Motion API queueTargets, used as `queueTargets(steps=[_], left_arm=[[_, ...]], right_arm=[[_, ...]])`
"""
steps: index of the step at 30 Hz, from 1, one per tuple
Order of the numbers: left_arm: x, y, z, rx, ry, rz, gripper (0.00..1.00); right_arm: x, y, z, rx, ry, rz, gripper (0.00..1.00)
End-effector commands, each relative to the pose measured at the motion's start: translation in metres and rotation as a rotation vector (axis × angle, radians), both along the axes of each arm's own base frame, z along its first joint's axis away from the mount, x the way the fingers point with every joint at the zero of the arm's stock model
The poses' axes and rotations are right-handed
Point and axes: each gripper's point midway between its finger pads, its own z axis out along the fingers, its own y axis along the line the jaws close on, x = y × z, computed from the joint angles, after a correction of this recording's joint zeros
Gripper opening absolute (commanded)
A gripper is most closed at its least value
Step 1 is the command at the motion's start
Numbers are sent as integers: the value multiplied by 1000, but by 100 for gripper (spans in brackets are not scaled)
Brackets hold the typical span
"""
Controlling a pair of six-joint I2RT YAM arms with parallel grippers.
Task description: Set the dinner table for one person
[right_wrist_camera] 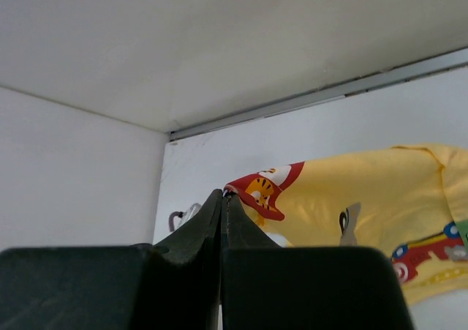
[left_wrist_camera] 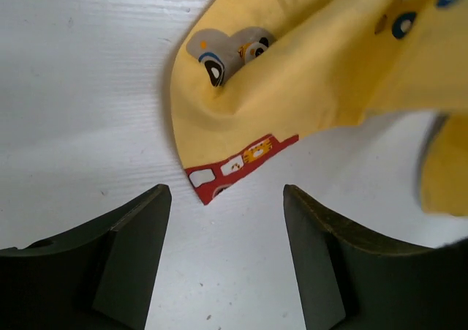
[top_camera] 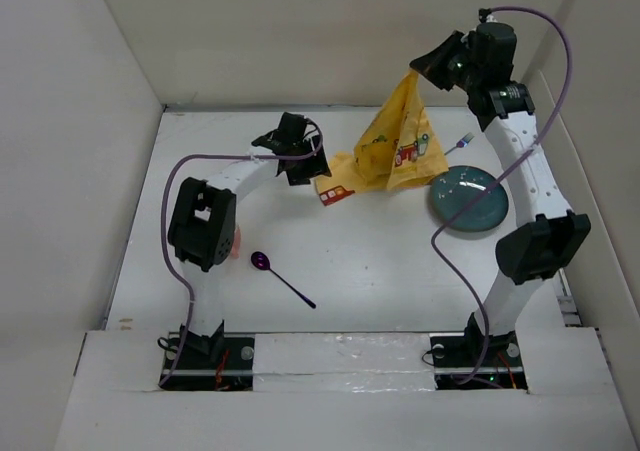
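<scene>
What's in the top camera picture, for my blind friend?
The right gripper holds a yellow placemat up by one corner over the white table, its lower end beside the open left gripper. A teal plate and a purple spoon lie nearby.

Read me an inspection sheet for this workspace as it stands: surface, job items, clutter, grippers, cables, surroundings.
Surface: dinner table white, matte, no spills seen.
Job's things: yellow placemat lifted by one corner, lower part on the table; teal plate flat, close beside it; purple spoon lying near the left arm; fork behind the plate.
Clutter: pinkish thing behind the left arm, not identifiable.
Grippers: left gripper open by the placemat's red corner, holding nothing; right gripper shut on the raised corner.
Cables: purple cable loops along each arm.
Surroundings: plain white walls.
</scene>
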Motion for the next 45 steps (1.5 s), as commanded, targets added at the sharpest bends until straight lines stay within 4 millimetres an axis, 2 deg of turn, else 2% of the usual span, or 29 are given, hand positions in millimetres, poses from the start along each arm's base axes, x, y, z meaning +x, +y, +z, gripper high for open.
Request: queueTargets(steps=[1,2,4,5,7,10,13,14,16,17,18,20,21,23,24,25,26,27,28,30,33,34,35,36,37,39,41,44,45], left_arm=[[16,-19,29,28,-117,2,60],[17,-17,24,60,-124,24,59],[16,-17,19,74,-129,44,59],[13,-12,10,93,-112,57,59],[9,-5,4,112,-111,76,59],[-8,3,-24,143,-44,73,59],[-17,2,-37,147,-21,61,59],[-23,2,-50,170,0,49,59],[-28,-1,-54,184,9,36,59],[-29,-5,-56,191,7,20,59],[-26,2,-64,233,6,41,59],[-22,3,-67,253,0,40,58],[-25,2,-76,274,14,31,58],[-16,7,-76,316,-9,42,57],[-24,3,-84,366,-1,7,57],[-17,4,-80,413,-37,14,55],[-17,3,-81,440,-45,2,54],[-23,-2,-87,465,-41,-23,53],[-20,1,-87,490,-52,-26,51],[-27,1,-100,528,-28,-45,48],[-34,7,-113,555,-2,-58,39],[-36,9,-116,566,4,-63,31],[-38,12,-119,577,14,-66,28],[-40,13,-120,583,22,-68,23],[-42,15,-120,588,26,-67,9],[-43,17,-113,588,21,-55,2],[-41,18,-103,582,4,-46,0],[-34,14,-63,551,-58,-39,0],[-29,13,-37,516,-97,-41,0]], right_arm=[[-11,-2,30,-14,-109,6,0],[-12,-7,24,-19,-96,-2,0],[-20,-9,28,-21,-110,-5,0],[-22,-10,28,-23,-110,-8,0],[-26,-10,22,-26,-94,-3,0],[-31,-15,16,-26,-86,-10,0],[-36,-16,15,-28,-85,-12,0],[-37,-17,15,-28,-83,-18,0],[-38,-17,16,-26,-85,-18,0],[-39,-17,16,-23,-83,-19,0],[-40,-17,17,-23,-84,-19,0],[-42,-18,20,-18,-90,-21,0],[-42,-18,20,-18,-90,-23,0],[-45,-20,23,-18,-94,-31,0],[-47,-20,25,-19,-98,-30,0],[-47,-20,26,-15,-101,-33,0],[-50,-21,28,-16,-111,-35,0],[-51,-21,28,-14,-112,-36,0],[-52,-21,29,-11,-115,-35,0],[-57,-17,31,-9,-121,-27,0],[-63,-18,35,-7,-138,-28,0],[-63,-18,36,-5,-139,-28,0],[-64,-18,37,-2,-146,-28,0],[-64,-22,35,-3,-143,-34,0],[-65,-22,37,1,-146,-32,0],[-65,-24,36,2,-145,-32,0],[-66,-28,33,1,-137,-33,0],[-69,-32,34,1,-137,-41,0],[-71,-33,37,2,-143,-41,0]])
